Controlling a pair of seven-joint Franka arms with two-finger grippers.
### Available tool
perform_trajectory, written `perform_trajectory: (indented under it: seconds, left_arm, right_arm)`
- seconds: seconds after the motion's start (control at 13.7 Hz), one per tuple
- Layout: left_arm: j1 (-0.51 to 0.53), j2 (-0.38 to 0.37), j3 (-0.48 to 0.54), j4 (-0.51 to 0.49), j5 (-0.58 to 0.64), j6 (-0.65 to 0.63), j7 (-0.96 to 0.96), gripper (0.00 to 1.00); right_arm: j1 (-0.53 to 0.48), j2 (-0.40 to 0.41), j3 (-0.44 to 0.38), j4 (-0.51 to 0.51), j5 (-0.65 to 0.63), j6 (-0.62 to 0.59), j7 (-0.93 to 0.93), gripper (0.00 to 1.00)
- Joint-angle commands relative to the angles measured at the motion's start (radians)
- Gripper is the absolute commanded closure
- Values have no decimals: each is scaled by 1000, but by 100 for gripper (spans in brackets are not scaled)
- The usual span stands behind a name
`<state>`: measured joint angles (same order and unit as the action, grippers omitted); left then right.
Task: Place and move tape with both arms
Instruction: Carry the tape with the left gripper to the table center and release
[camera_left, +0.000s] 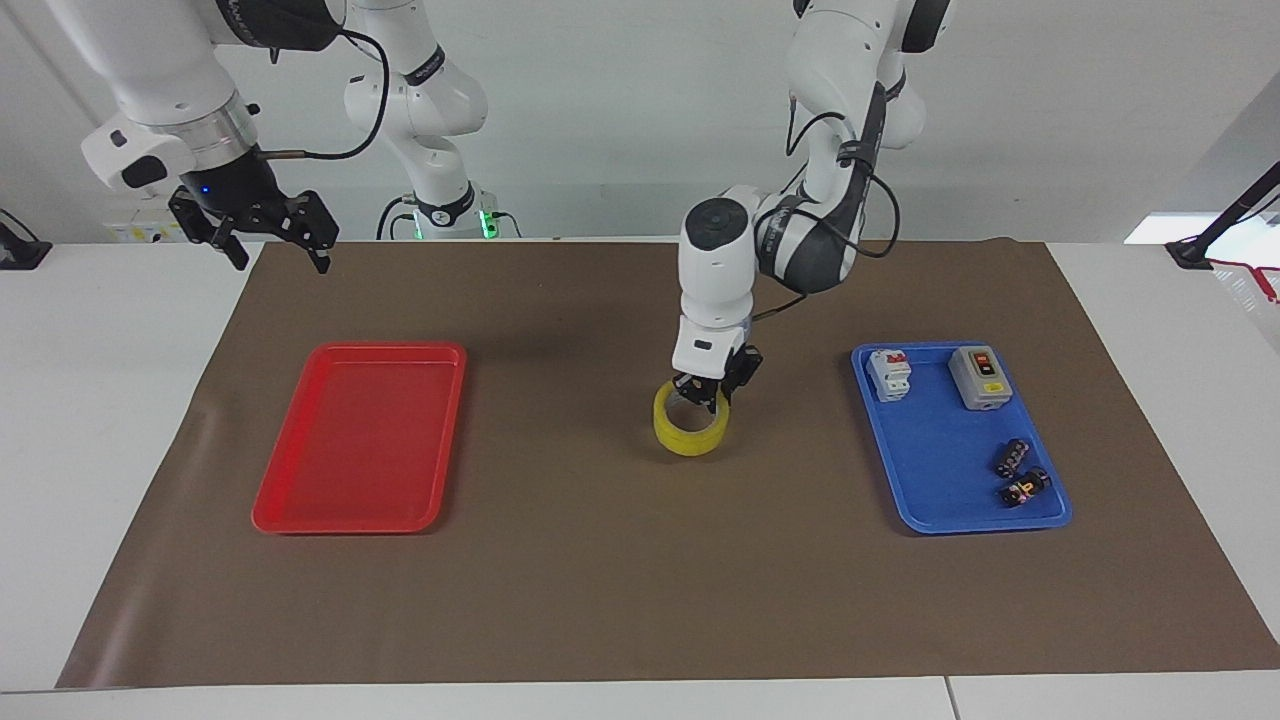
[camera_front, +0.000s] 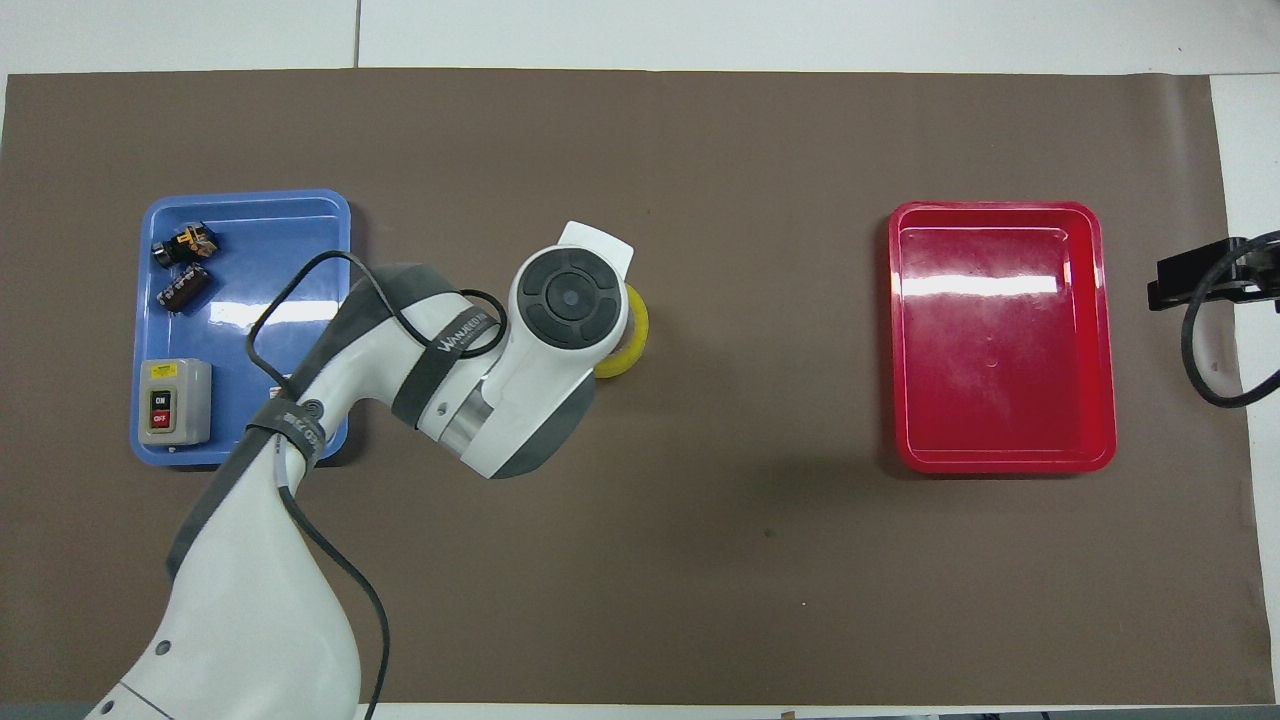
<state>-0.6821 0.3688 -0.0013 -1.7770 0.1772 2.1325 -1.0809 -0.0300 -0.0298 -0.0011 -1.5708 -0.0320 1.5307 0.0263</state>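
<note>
Facing view: our left claw (camera_left: 712, 388) pinches the rim of the tape (camera_left: 690, 421) at its twelve o'clock edge, the roll held in the air over mid-desk (camera_left: 620, 560), hole upward, between the blue tray (camera_left: 940, 515) and the red tray (camera_left: 300, 520). We judge the handover turns on reach. Our right claw (camera_left: 270, 235) hangs wide open over the desk's corner, waiting, well apart from the tape, toward ten o'clock in this view.

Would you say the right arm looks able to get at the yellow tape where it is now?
Probably yes, once the left gripper clears it. The tape is held above the brown mat midway between the trays; the red tray lies between it and the right gripper, which waits raised over the mat's corner.
</note>
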Motion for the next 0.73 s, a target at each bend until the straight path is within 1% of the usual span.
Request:
perform_trajectory:
  seconds: [0.0, 0.22, 0.36, 0.51, 0.58, 0.66]
  left_arm:
    - [-45, -8, 14, -38, 39, 35, -39, 100]
    - [-76, -20, 12, -96, 39, 104, -37, 100]
    - [-82, -28, 12, -119, 39, 110, -34, 100]
    - [-82, -28, 11, -119, 38, 110, -33, 100]
    - [-80, -30, 11, -117, 38, 112, -28, 66]
    - [-76, -34, 11, -117, 38, 112, -22, 27]
  right_arm:
    - [-16, -15, 6, -18, 17, 5, -28, 0]
    - [-16, -15, 6, -18, 17, 5, -28, 0]
    - [-16, -15, 6, -18, 17, 5, -28, 0]
    - [-18, -15, 6, -21, 17, 5, -28, 0]
    - [-18, -15, 6, -21, 17, 5, -28, 0]
    - [-18, -15, 6, -21, 17, 5, -28, 0]
